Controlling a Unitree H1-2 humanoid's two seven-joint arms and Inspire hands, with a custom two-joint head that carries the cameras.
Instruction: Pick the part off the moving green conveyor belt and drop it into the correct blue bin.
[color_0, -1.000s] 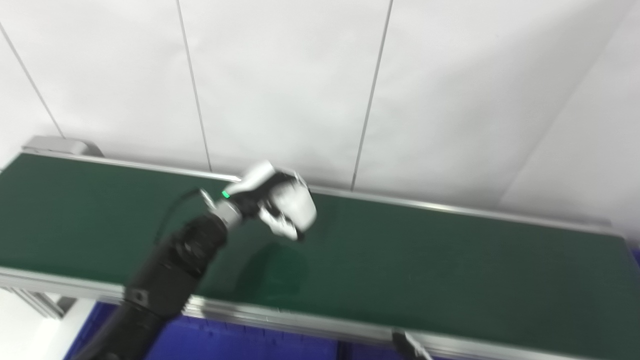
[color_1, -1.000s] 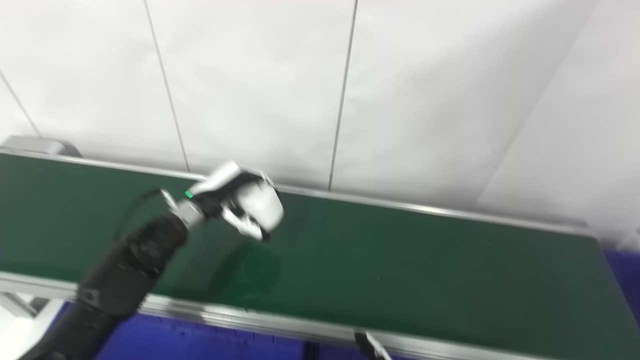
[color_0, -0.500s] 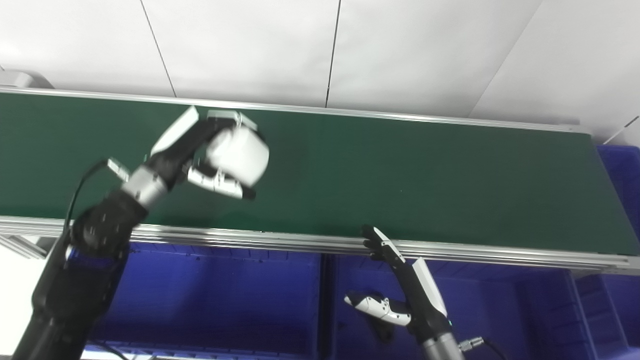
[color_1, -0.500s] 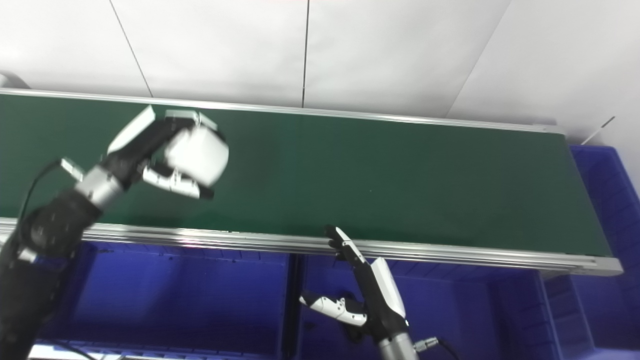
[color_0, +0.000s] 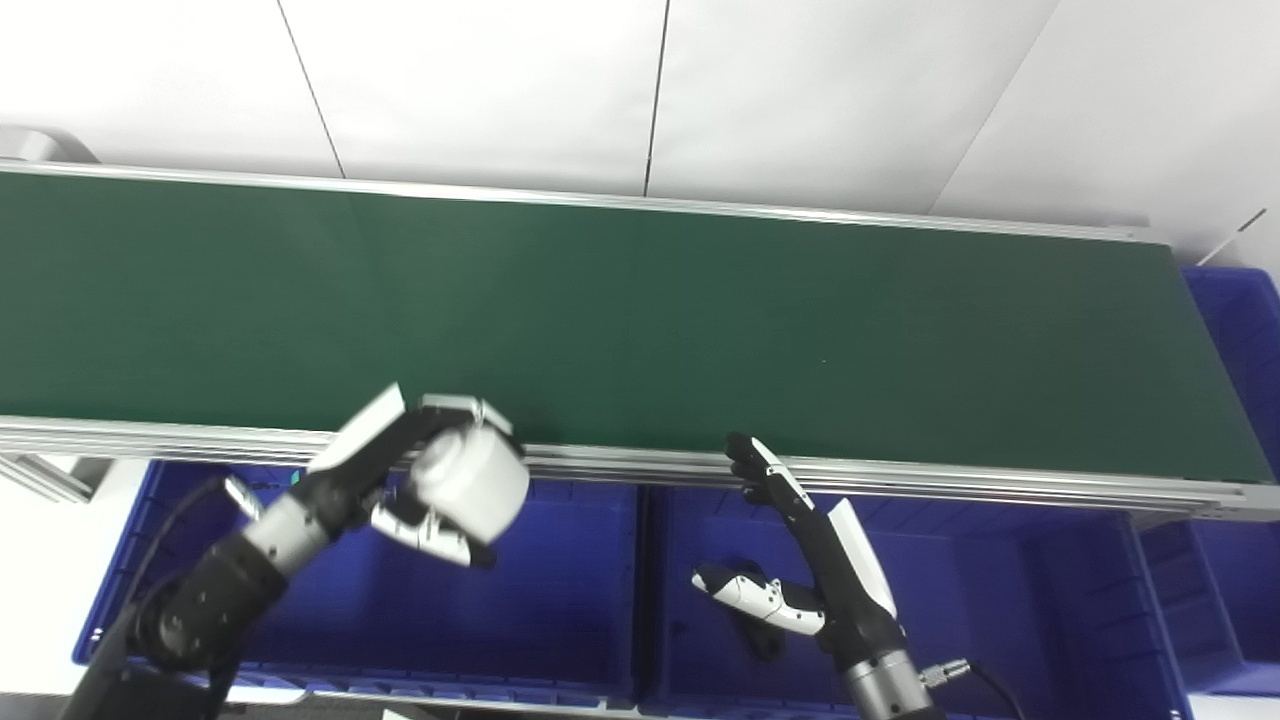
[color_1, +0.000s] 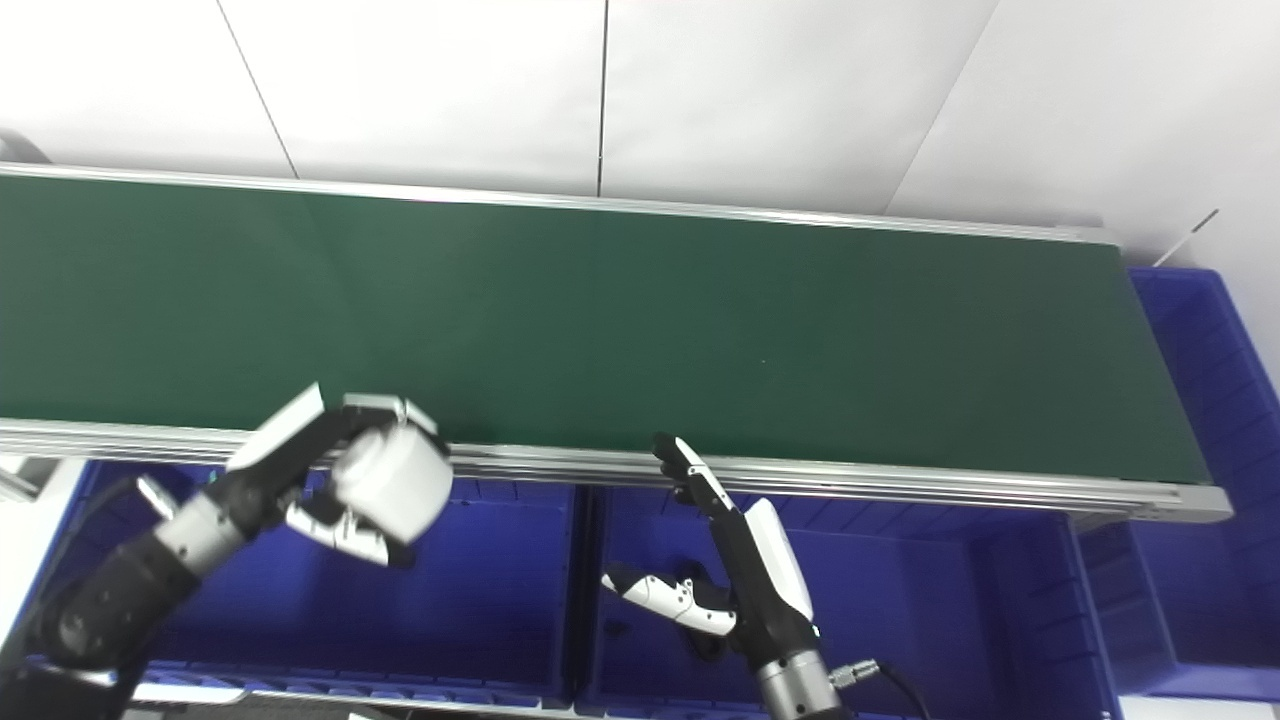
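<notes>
Our left hand (color_0: 430, 485), fingers wrapped around the white cylindrical part (color_0: 470, 483), was over the moving green conveyor belt (color_0: 640, 320) half a second ago; now it has drawn back past the belt's near rail and hangs above the leftmost blue plastic bin (color_0: 560, 620). We judge the pick done and only the drop left, if this bin is the correct one. Our right hand (color_0: 800, 560) waits over the neighbouring blue bin (color_0: 1000, 600), fingers spread, holding nothing, as before.

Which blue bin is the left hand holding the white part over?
The leftmost blue bin: the left hand hangs there; the right hand is over the middle one.
</notes>
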